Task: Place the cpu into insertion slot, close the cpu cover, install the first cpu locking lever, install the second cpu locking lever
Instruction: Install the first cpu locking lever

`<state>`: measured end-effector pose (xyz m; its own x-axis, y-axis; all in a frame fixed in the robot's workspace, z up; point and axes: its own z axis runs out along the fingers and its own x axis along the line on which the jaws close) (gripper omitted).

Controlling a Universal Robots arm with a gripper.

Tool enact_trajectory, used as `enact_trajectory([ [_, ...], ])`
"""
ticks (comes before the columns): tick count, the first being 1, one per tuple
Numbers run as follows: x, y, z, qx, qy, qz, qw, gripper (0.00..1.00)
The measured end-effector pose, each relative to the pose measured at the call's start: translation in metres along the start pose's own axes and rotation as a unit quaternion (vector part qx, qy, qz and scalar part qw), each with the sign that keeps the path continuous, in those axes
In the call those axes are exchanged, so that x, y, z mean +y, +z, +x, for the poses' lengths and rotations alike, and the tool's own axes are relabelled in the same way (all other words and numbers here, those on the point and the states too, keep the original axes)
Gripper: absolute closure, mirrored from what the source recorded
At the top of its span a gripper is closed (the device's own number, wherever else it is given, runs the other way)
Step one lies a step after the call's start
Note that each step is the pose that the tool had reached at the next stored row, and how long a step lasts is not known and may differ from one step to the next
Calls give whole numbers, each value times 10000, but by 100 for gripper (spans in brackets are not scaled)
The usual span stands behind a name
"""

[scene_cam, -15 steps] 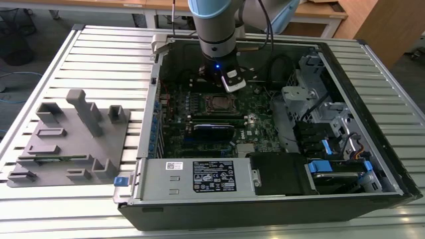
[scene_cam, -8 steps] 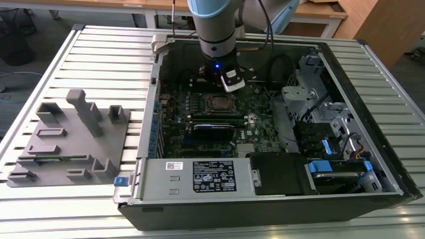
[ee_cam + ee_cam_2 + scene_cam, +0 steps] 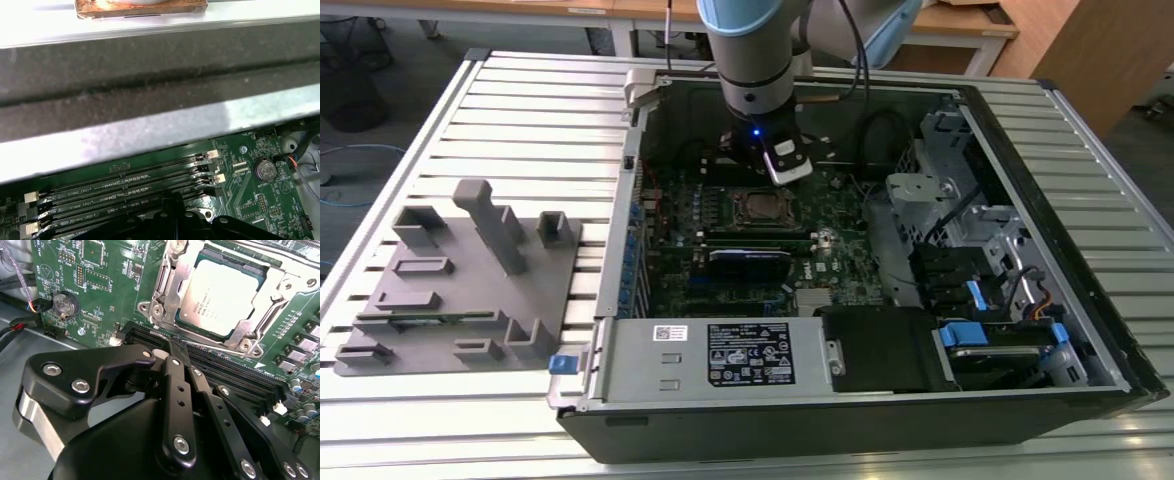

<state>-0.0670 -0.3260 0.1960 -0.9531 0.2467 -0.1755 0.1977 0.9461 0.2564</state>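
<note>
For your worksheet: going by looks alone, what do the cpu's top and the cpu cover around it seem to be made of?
The cpu: its top looks like matte, pale grey metal, flat with a soft, even sheen. The cpu cover: apparently bare stamped steel, brighter and shinier, with crisp bent edges catching glare. Neither can be confirmed from appearance alone.

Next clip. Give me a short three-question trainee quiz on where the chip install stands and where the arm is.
1. True or false: the cpu sits in the insertion slot.
2. Pick one. The cover is: A) lying flat around the cpu; B) standing upright; C) lying on the table outside the case.
3. In the second wrist view, what is just beyond the tips of the gripper, between it and the cpu?

Key: 1 true. 2 A. 3 the memory slots, long and black, running beside the cpu.
</note>
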Motion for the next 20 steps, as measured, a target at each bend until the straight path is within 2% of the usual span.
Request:
enact_trajectory([
  [13, 19, 9, 4, 0, -1, -2, 10000, 90],
  [20, 9, 28, 6, -14, -3, -6, 10000, 90],
])
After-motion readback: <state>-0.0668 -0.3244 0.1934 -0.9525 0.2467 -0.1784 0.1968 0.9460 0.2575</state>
